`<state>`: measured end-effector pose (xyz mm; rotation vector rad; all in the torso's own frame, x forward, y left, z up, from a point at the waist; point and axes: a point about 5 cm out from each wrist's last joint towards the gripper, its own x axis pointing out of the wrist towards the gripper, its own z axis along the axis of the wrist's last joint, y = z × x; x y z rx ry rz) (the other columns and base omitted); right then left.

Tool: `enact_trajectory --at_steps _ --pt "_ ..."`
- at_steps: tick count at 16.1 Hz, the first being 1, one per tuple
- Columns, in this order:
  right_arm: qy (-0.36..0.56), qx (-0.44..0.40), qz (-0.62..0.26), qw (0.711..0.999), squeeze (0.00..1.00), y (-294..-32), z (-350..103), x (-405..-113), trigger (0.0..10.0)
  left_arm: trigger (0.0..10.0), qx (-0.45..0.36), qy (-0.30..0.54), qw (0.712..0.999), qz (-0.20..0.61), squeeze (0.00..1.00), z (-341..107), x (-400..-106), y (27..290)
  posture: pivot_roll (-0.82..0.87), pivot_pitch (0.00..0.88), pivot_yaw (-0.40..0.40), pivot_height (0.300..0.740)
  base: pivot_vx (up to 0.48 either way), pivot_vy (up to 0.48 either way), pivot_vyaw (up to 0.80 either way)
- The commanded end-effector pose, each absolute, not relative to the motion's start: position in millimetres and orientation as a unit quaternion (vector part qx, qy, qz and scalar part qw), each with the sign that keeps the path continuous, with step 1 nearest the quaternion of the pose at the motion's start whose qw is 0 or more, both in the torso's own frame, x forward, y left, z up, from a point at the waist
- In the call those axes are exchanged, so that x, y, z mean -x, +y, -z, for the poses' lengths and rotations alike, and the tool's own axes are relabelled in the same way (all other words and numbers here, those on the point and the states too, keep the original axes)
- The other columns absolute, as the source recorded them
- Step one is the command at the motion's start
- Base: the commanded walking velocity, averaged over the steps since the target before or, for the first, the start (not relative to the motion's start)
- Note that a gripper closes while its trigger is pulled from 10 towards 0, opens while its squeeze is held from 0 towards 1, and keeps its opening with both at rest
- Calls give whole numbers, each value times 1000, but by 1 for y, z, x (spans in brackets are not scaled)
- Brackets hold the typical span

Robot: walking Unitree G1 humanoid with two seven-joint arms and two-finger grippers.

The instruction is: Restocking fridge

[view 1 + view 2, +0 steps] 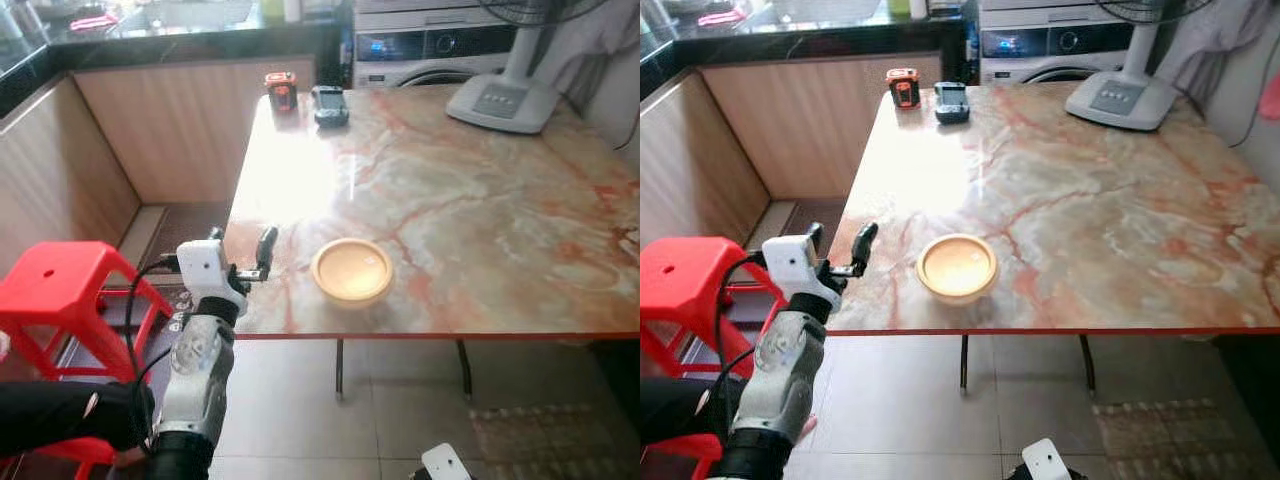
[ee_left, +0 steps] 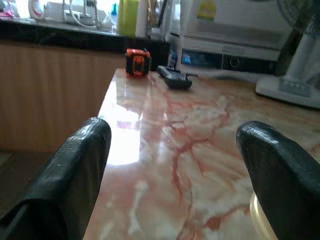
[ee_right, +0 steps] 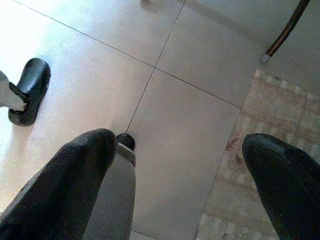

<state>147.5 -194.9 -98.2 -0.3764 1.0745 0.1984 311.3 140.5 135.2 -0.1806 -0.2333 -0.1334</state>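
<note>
A large table with a glossy orange-veined marble top [image 1: 480, 200] fills the scene. On its far right stands a white fan base [image 1: 502, 100]. A round tan bowl [image 1: 352, 271] sits near the table's near edge, left of centre. At the far left edge lie a small orange-and-black device [image 1: 281, 89] and a dark handset [image 1: 330, 105]. A red plastic stool [image 1: 60, 290] stands on the floor at left. The left gripper [image 1: 243, 255] hovers at the table's near-left corner, just left of the bowl, fingers spread apart. The right gripper [image 3: 185, 175] hangs over the tiled floor [image 3: 180, 75], fingers apart.

Before me a round yellow bowl [image 1: 352, 270] sits upright on the marble table [image 1: 480, 200], close to its near edge (pale cream rim, warmer orange inside). It is empty.
</note>
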Motion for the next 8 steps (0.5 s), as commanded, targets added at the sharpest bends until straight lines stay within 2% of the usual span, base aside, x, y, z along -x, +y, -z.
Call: enact_trajectory --at_steps 1,5,8 --pt "508 173 -90 839 0 -194 99 -146 10000 10000 77 -116 987 79 0 -139 -311 140 -17 0 62 740 0 0 0" --pt "506 165 -83 843 0 -195 99 -146 10000 10000 86 -92 988 88 0 -133 -305 142 -11 0 55 740 0 0 0" --pt "505 161 -80 844 0 -195 99 -146 10000 10000 57 -87 990 93 0 -132 -307 143 -12 0 56 740 0 0 0"
